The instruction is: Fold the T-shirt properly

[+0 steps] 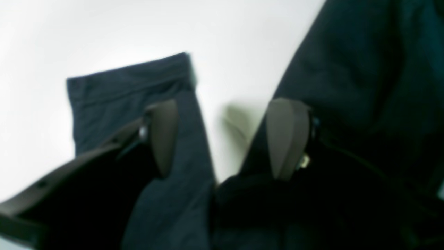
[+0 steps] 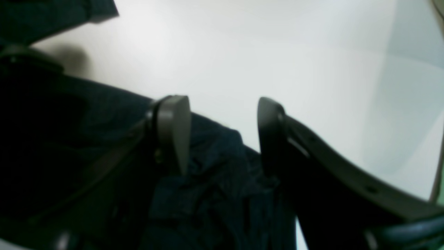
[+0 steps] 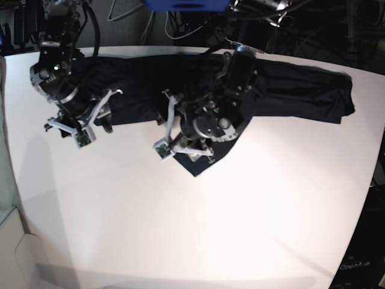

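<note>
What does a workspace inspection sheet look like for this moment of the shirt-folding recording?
Surface: white table, bare across the near half.
Job's things: dark T-shirt spread along the far edge, one sleeve stretched to the side, a corner of cloth pointing toward the near side; not yet folded.
Clutter: nothing seen.
Grippers: left gripper open, jaws straddling a gap between two parts of the cloth; right gripper open over a crumpled cloth edge, nothing clamped.
Cables: dark cables bundled behind the far edge, off the table.
Surroundings: dark background with equipment; a blue object at the top.
</note>
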